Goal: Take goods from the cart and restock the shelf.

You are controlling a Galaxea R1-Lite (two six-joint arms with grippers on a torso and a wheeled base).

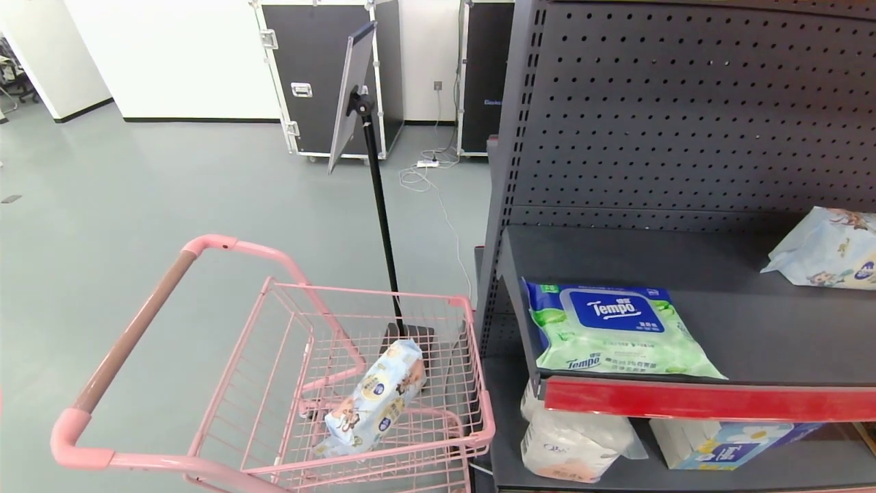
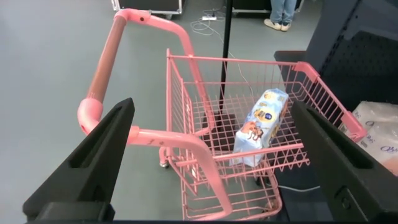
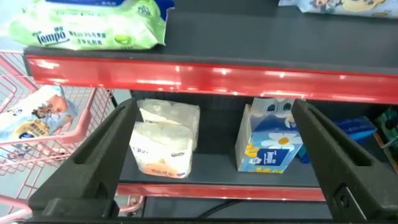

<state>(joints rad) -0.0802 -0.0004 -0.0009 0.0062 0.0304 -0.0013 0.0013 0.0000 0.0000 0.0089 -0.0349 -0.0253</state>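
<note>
Left gripper [image 2: 212,109] is spread wide and empty; the wipes pack [image 2: 261,127] lies in the pink cart [image 2: 149,134] just beyond it, on grey floor [image 2: 50,62]. Right gripper [image 3: 212,104], equally apart and empty, faces the shelf [image 3: 186,71].

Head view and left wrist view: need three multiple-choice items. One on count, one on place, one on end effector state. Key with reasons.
1. How many packs lie in the pink cart?
A. none
B. one
C. three

2. Where does the green wipes pack lie?
A. in the cart
B. on the upper shelf board, at its front edge
C. on the floor

3. What state is the left end effector in?
A. open, empty
B. shut on a pack
C. shut on the cart handle

Key:
1 B, a single blue-and-white pack leans in the basket.
2 B, it lies flat just behind the red front strip.
3 A, its fingers stand wide apart, gripping nothing.
</note>
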